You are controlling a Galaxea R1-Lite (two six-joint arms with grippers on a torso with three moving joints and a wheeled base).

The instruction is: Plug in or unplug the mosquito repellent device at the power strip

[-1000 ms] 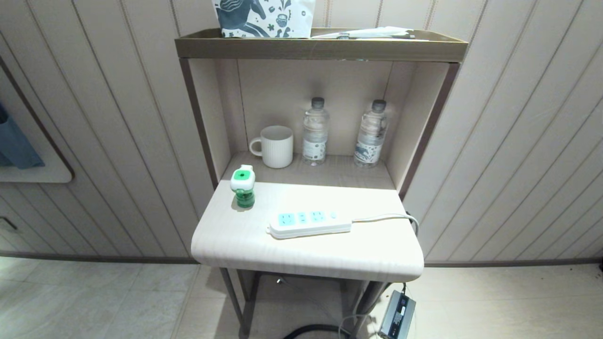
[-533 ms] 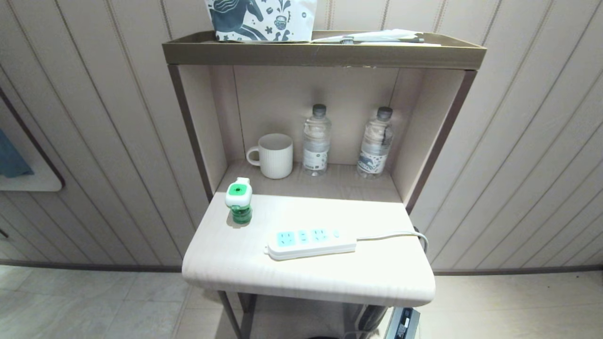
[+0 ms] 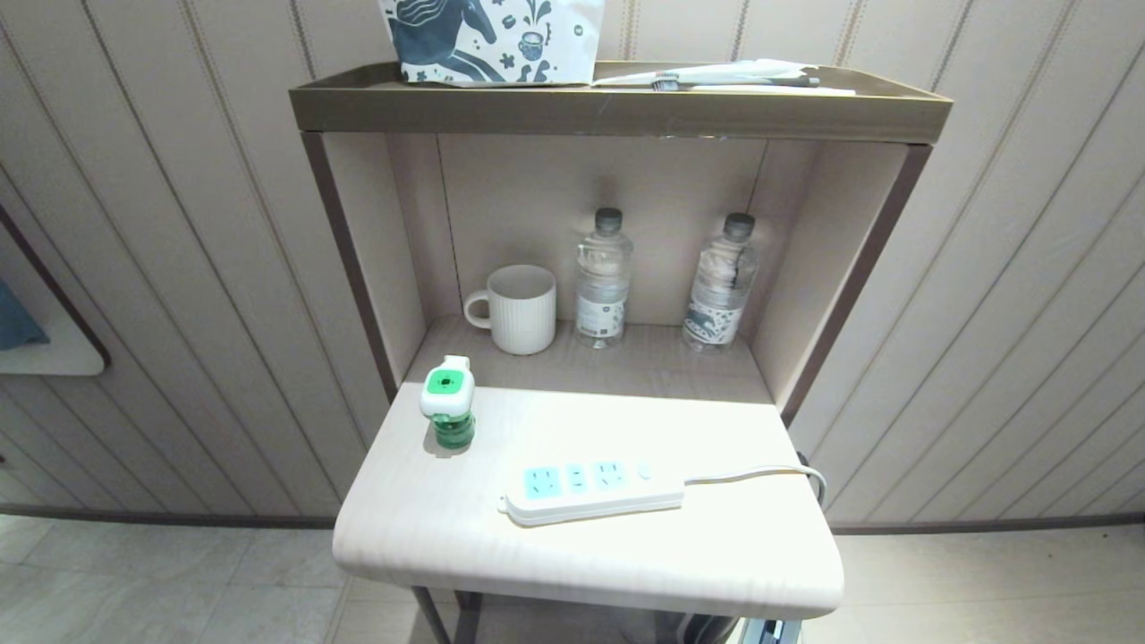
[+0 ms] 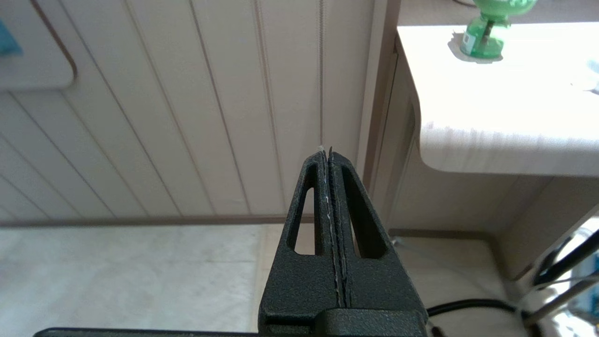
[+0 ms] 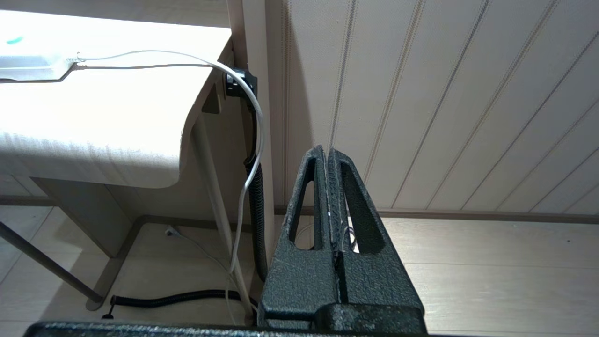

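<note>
On tabletop, green-bottled mosquito repellent device [image 3: 446, 408]

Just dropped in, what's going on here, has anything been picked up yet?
Nothing is being handled yet. The mosquito repellent device stands upright on the table, unplugged, apart from the power strip, whose three sockets are all free. The left pincer and the right pincer are both shut and empty, hanging low beside the table's two sides, short of the tabletop. Behind, in the shelf recess, stand a mug and two water bottles.
</note>
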